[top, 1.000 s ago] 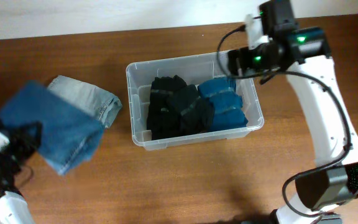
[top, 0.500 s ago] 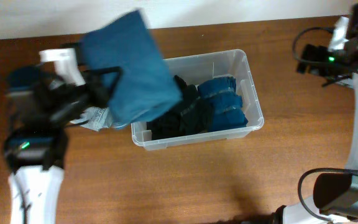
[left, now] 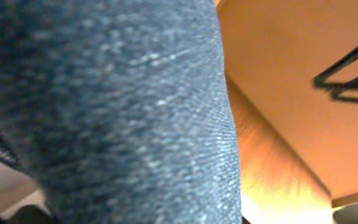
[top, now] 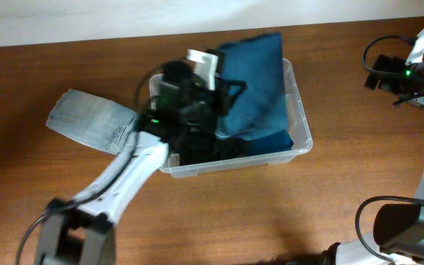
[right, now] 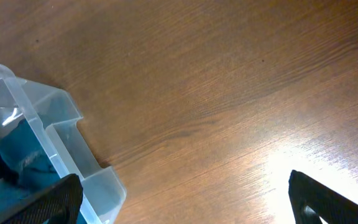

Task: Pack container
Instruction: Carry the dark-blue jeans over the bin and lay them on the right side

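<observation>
As the container [top: 256, 159] runs left-right, left end effector [top: 223, 92] clamps denim [top: 260, 81], right one [right: 188, 202] spread.

Lab: wooden table [top: 344, 191], cabled robot arm [top: 127, 173]

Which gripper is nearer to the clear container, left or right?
Left. The left gripper is above the container, holding blue denim over it; the right gripper is apart, off beyond its right side.
</observation>
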You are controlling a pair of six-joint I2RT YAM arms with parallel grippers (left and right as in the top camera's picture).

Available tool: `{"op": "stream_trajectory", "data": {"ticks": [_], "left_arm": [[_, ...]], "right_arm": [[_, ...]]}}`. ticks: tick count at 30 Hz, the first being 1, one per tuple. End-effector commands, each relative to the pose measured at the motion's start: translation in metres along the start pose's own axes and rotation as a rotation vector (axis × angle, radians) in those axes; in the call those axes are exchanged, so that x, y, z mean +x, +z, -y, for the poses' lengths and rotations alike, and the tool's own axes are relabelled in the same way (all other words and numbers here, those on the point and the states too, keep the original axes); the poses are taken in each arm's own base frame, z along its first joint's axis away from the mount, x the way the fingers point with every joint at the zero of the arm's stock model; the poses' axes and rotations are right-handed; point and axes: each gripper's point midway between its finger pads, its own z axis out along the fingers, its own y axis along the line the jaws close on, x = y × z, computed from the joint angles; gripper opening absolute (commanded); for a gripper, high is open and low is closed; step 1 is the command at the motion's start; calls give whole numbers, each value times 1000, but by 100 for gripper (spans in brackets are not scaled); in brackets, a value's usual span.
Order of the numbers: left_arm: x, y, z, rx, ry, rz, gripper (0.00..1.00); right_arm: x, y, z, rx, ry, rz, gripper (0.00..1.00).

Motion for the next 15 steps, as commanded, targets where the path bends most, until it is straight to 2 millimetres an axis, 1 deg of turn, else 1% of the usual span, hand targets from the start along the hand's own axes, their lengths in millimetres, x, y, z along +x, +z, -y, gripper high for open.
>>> {"op": "stream_trajectory", "data": {"ticks": [1, 4, 7, 10, 12, 15], "left_arm": [[-20, 11, 21, 11, 42, 80, 0], [-7, 21, 24, -8, 14, 58, 1], [-3, 25, 27, -26, -5, 57, 0], [-2, 25, 26, -30, -112, 55, 0], [-2, 25, 27, -24, -223, 56, 0], [0, 25, 30, -1, -334, 43, 1]], "right_arm": [[0, -7, 2, 7, 9, 18, 99], [0, -7, 2, 7, 9, 17, 99], [1, -6, 2, 8, 9, 16, 98], [1, -5, 2, 8, 9, 12, 99], [2, -4, 2, 9, 9, 8, 99], [4, -2, 3, 9, 9, 2, 99]]}}
